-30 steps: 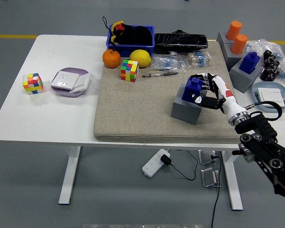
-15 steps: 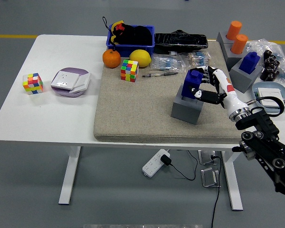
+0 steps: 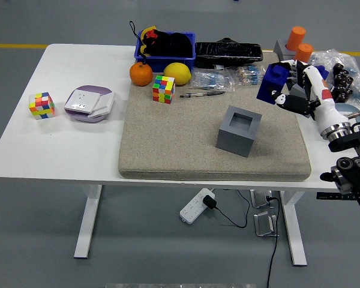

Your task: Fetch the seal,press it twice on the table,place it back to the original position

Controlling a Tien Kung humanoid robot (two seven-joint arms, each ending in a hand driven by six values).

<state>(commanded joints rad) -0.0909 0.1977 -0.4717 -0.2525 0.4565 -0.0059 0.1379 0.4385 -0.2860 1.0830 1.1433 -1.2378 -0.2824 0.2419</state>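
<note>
My right hand (image 3: 290,85) is shut on the blue seal (image 3: 272,83) and holds it in the air, up and to the right of the grey holder block (image 3: 239,131). The holder's square socket (image 3: 240,123) is empty and faces up. The holder stands on the beige felt mat (image 3: 174,138), right of its middle. My right arm (image 3: 342,144) comes in from the right edge. The left arm does not show.
Behind the hand stand grey blocks with orange seals (image 3: 299,41). A Rubik's cube (image 3: 164,89), orange (image 3: 140,74), lemon (image 3: 176,72), pen (image 3: 201,93), blue bin (image 3: 165,48) and packets (image 3: 215,78) line the mat's far edge. A second cube (image 3: 41,105) and socket box (image 3: 88,103) lie left.
The right hand lifted the blue seal out of the grey holder and carried it up and to the right; the holder's socket now stands empty.
</note>
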